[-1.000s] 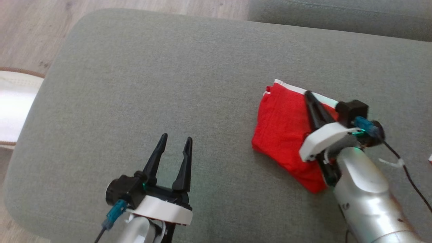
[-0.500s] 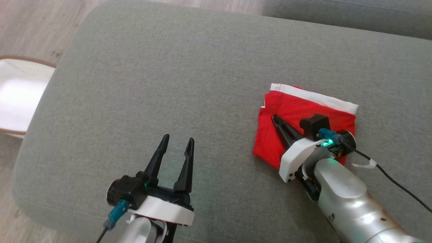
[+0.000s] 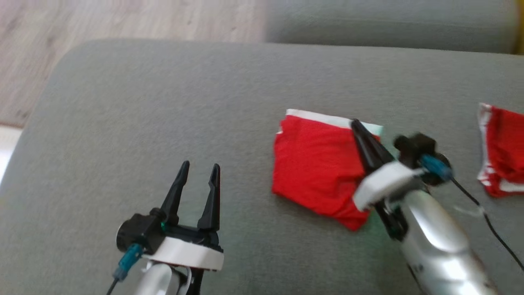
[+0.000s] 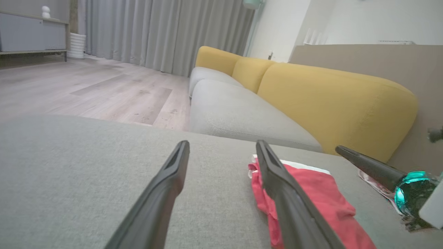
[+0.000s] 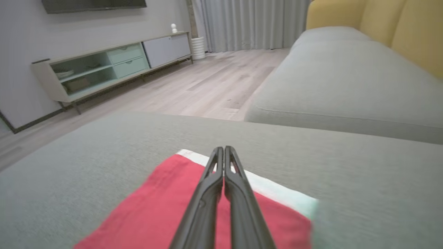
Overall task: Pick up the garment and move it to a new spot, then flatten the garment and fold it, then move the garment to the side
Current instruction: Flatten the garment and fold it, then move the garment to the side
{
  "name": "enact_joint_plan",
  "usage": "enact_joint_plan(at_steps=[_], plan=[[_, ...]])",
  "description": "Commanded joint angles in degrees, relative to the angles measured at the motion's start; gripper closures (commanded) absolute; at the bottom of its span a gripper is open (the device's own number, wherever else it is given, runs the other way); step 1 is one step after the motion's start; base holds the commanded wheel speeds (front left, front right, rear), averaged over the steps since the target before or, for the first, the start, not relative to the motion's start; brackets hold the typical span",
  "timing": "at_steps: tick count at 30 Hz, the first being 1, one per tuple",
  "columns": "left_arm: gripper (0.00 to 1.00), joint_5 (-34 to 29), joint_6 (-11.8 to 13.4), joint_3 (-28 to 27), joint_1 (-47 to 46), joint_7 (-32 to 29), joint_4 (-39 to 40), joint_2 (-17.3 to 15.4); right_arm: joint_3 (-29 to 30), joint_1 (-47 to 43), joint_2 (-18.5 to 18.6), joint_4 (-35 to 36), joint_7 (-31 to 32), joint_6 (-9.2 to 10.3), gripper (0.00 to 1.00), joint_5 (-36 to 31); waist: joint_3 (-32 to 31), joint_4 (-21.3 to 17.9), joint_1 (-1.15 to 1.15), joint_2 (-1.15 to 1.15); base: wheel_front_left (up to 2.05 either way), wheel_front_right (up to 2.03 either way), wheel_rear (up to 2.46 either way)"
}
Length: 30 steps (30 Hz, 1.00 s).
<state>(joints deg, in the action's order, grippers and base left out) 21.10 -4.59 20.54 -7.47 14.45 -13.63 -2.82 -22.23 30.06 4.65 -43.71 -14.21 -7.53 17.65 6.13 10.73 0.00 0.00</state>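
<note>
Red folded garment, white band at its far edge, is being supported by the grey sofa cushion. The right gripper is being held over it, fingers pressed together, and the left gripper well aside, fingers spread, empty.

The folded red garment is soft matt cloth with a white woven band. The grey upholstered cushion looks coarse and matt. The robot's long fingers are matt black plastic, the silver forearm glossy, and the pale wood-plank floor smooth.
</note>
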Motion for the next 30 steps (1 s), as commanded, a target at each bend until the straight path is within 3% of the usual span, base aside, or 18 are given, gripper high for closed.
enact_joint_plan(at_steps=[1, 6, 7, 8, 9, 15, 30], plan=[[0.00, -1.0, -0.3, -2.4, -0.2, 0.5, 2.2, -0.1, 1.5, -2.5, 0.9, 4.0, -0.8, 0.04, 1.00, -2.3, -2.7, -3.5, 0.00, 0.00, 0.00, 0.00, 0.00], [0.00, -1.7, -0.7, -3.5, 0.4, 0.5, 2.5, -0.1, 9.9, -9.8, 1.3, 10.6, -0.8, 0.04, 1.00, -5.7, -5.1, -7.4, 0.00, 0.00, 0.00, 0.00, 0.00], [0.00, -1.6, -0.7, -3.8, 0.6, 0.5, 2.7, -0.1, 11.4, -10.9, 1.3, 11.7, -0.8, 0.04, 0.52, -6.9, -5.4, -8.0, 0.00, 0.00, 0.00, 0.00, 0.00], [0.00, -1.6, -0.7, -3.8, 0.6, 0.5, 2.7, -0.1, 11.4, -10.9, 1.3, 11.7, -0.8, 0.04, 0.52, -6.9, -5.4, -8.0, 0.00, 0.00, 0.00, 0.00, 0.00], [0.00, -1.7, -0.7, -3.9, 0.8, 0.5, 2.7, -0.1, 12.7, -12.1, 1.1, 12.8, -0.8, 0.04, 0.00, -8.1, -5.6, -8.6, 0.00, 0.00, 0.00, 0.00, 0.00], [0.00, -2.4, -0.9, -4.7, 1.7, 0.5, 2.6, -0.1, 17.2, -18.3, -0.9, 18.6, -0.8, 0.04, 0.00, -11.3, -5.9, -11.1, 0.00, 0.00, 0.00, 0.00, 0.00], [0.00, -3.2, -1.8, -6.1, 3.0, 0.5, 1.7, -0.1, 17.3, -23.5, -1.8, 23.8, -0.8, 0.04, 0.00, -9.9, -5.9, -13.3, 0.00, 0.00, 0.00, 0.00, 0.00]])
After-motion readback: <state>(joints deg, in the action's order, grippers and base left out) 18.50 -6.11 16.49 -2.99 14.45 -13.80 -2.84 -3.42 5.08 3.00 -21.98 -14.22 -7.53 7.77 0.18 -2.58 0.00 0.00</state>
